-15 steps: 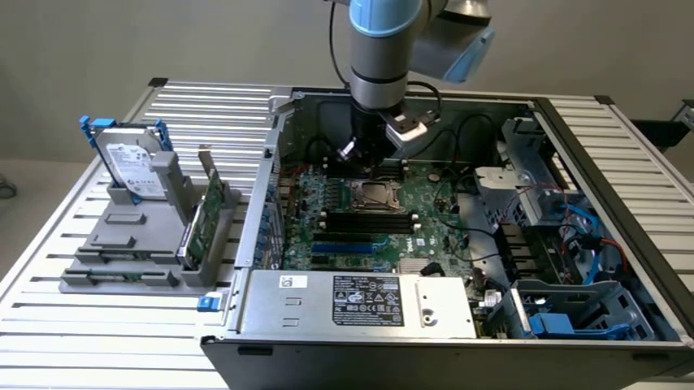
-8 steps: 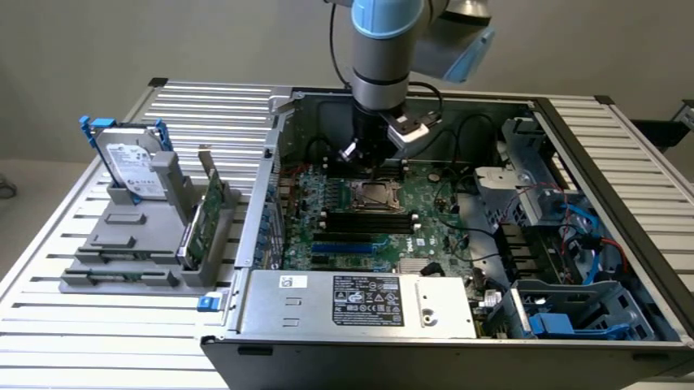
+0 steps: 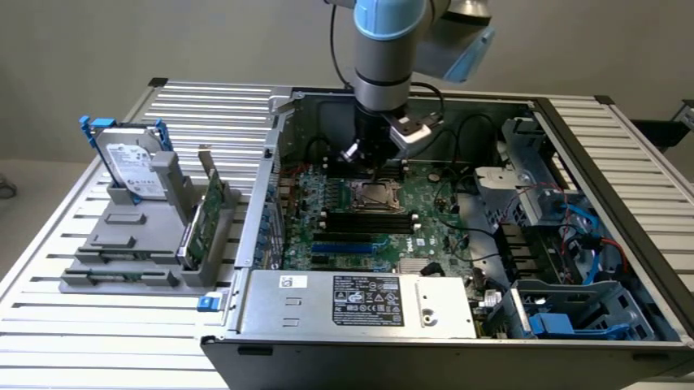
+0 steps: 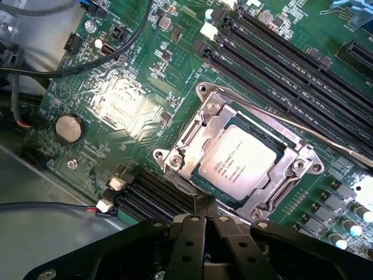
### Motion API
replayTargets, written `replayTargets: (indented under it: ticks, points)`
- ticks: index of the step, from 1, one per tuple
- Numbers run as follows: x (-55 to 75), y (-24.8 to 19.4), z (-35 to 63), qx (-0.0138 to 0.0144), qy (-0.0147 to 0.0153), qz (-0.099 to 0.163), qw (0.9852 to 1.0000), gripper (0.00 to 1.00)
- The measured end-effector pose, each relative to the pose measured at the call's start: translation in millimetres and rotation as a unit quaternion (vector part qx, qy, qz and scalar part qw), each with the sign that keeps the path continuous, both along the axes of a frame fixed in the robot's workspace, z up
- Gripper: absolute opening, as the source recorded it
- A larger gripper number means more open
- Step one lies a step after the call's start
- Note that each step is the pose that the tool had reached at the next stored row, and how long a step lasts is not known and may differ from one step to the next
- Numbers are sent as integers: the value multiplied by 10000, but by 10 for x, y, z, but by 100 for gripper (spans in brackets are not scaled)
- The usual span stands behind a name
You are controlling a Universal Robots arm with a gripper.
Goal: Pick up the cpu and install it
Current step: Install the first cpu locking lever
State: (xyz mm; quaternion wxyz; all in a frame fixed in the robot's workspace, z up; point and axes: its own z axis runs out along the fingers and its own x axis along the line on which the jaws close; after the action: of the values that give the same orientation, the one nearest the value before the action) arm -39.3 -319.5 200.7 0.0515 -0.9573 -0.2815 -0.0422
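The cpu [image 4: 236, 160], a flat silvery square with printed text, lies seated in the metal socket frame [image 4: 192, 131] on the green motherboard. In the exterior view the cpu [image 3: 375, 195] shows in the socket in the middle of the open computer case. My gripper [image 4: 208, 205] is shut, its two black fingers pressed together with nothing between them, and their tips sit at the socket frame's edge just beside the cpu. In the exterior view my gripper [image 3: 366, 165] hangs straight down from the arm, low over the board next to the socket.
Black memory slots [image 4: 291, 55] run beside the socket. Black cables [image 4: 70, 67] cross the board. Outside the case, at the exterior view's left, a grey holder [image 3: 119, 244] carries a hard drive [image 3: 132, 166] and a green card [image 3: 206, 215]. A power supply [image 3: 358, 301] sits at the case front.
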Motion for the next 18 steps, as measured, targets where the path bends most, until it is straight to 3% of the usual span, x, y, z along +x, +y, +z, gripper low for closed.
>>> replayTargets:
  ticks: [18]
  points:
    - [23,0,-10,-7,1,0,10000,11]
